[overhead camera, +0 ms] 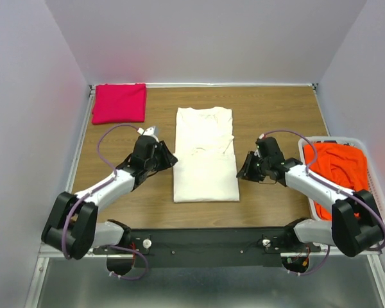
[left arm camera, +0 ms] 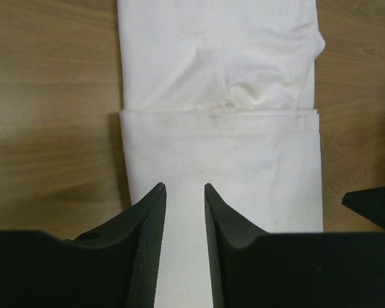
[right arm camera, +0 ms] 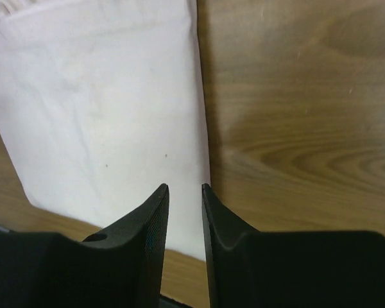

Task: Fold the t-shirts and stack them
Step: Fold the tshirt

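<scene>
While flanking the cream-white t-shirt (overhead camera: 205, 173) with left tool (left arm camera: 184, 187) and right tool (right arm camera: 185, 187) narrowly parted and empty, pinch both near hem corners and fold evenly in half

table top (overhead camera: 276, 109): brown wood grain, beneath the left pincer (overhead camera: 171, 159); metal rim (overhead camera: 79, 138) at its edges; pale plain walls (overhead camera: 212, 38) beyond.
</scene>
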You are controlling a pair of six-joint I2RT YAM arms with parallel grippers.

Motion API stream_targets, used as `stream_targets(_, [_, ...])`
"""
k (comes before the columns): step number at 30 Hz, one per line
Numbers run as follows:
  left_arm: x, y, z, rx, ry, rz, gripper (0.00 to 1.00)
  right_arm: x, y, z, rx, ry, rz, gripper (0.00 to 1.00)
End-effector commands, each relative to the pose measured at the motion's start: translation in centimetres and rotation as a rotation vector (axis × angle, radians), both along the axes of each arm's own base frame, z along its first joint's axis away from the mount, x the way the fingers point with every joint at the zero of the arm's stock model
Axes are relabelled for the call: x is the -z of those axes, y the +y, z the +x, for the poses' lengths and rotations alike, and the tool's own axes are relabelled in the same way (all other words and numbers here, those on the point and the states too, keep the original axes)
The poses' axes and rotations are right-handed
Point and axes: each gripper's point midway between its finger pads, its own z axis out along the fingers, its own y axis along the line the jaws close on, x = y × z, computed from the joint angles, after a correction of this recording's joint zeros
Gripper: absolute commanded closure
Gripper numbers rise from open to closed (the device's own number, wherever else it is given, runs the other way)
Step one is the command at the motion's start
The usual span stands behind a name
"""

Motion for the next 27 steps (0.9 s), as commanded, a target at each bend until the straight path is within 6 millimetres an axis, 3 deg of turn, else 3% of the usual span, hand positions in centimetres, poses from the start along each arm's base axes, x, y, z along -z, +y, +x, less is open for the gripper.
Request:
stream_targets(1, [2.6, 1.2, -5.0, 0.02, 0.137, -0.006, 0.58, 0.7, 0.7, -4.4, -0.025, 0.132, 0.105, 0.66])
stream_targets(7, [3.8, 1.5, -9.3, 0.04, 0.228, -0.039, 0.56, 2.4, 0.7, -7.8, -0.039, 0.236, 0.152, 0.59])
stream_targets(10, [4.9, 1.0, -11.4, 0.061, 0.276, -0.041, 0.48, 3.0, 0.7, -8.7, -0.036, 0.277, 0.162, 0.54])
stream_targets(14, [5.6, 0.1, -13.6, 0.093, 0.339, -0.032, 0.47, 3.7, 0.5, -9.1, -0.028, 0.302, 0.153, 0.54])
stream_targets(27, [6.6, 0.7, -15.5, 0.051, 0.403, -0.014, 0.48, 4.7, 0.0, -9.8, -0.004, 0.331, 0.134, 0.55])
